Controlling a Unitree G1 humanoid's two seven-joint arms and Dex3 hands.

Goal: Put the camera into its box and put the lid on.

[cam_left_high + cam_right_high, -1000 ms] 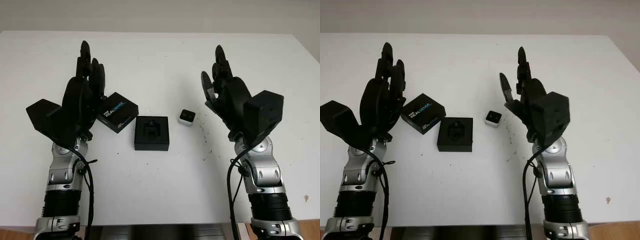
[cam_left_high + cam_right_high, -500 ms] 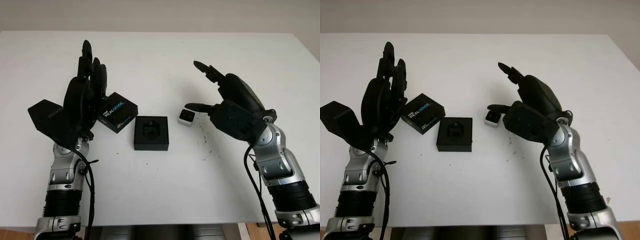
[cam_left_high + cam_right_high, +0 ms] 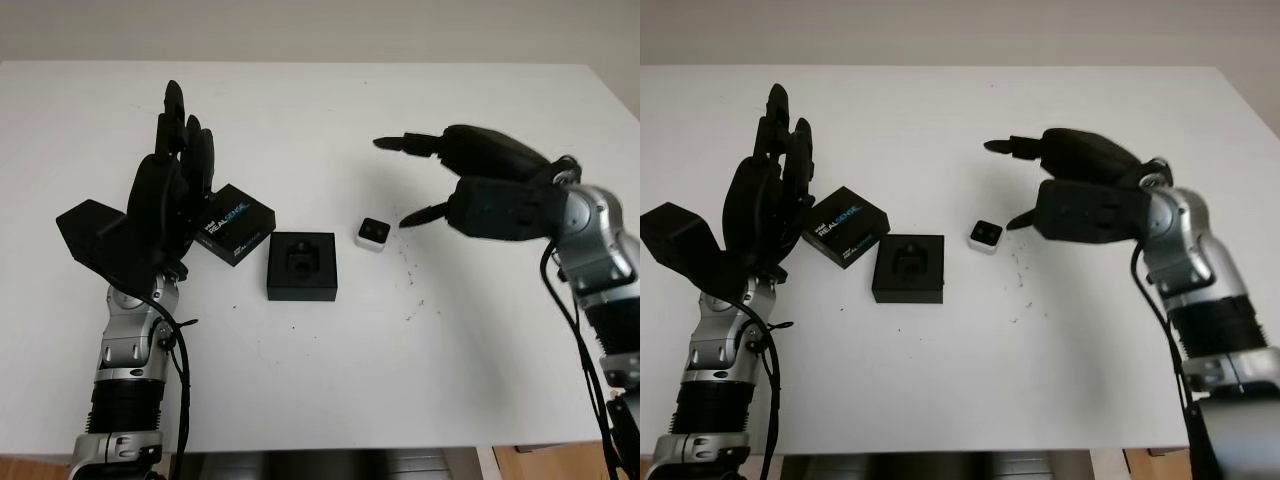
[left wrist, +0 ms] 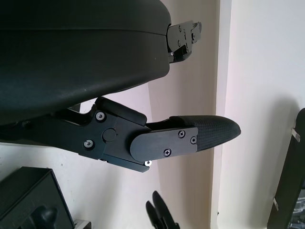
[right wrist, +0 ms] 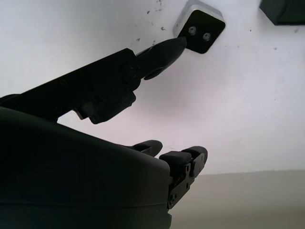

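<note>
Beside the open box [image 3: 303, 265], at its two o'clock, the camera [image 3: 373, 233] is sitting while the empty, open right hand [image 3: 480, 190] is hovering near it, risking nudging it away; the open left hand [image 3: 165, 205] is idling near the lid [image 3: 233, 223].

Looks like a robotics lab or test room: a plain white counter [image 3: 320, 110] set against a bare pale wall [image 3: 320, 30], and near the counter's middle only a black RealSense box lid [image 3: 237, 222], an open black box [image 3: 303, 266] and a small camera [image 3: 373, 234].
</note>
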